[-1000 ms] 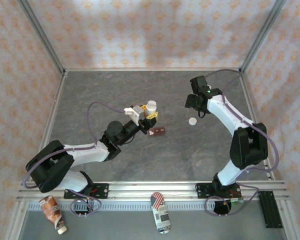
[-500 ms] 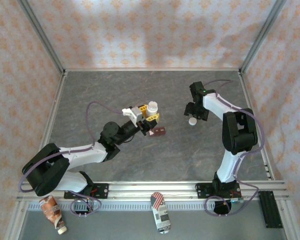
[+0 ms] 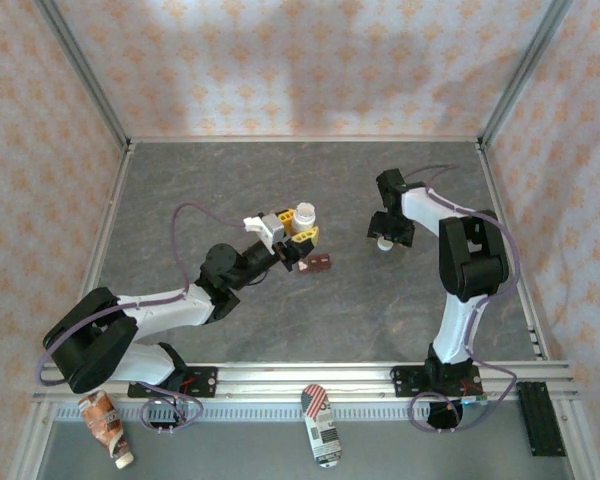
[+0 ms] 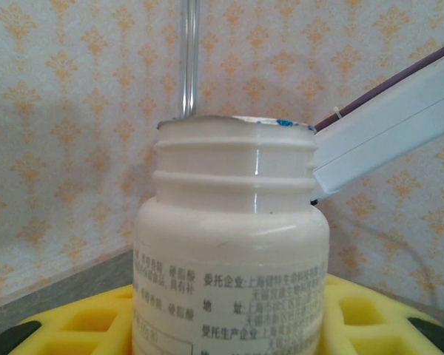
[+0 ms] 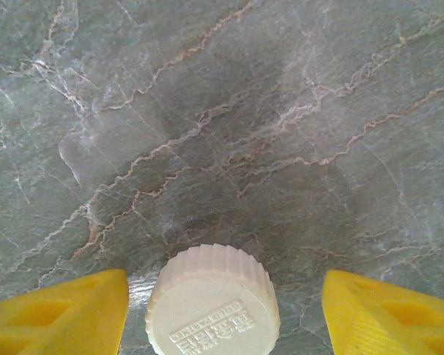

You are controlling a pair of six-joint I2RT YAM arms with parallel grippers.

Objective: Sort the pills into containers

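The left jaws grip the uncapped bottle point(image 4: 233, 244) near the containers point(image 3: 318, 263); the right jaws stand open astride the cap point(image 5: 213, 303), perhaps grazing it.

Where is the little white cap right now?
In the right wrist view, the white cap lies on the grey table, between the fingers of the open right gripper; from above, it's right of the containers.

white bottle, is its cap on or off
Off. The white bottle shows bare neck threads; its cap lies on the table within the right gripper.
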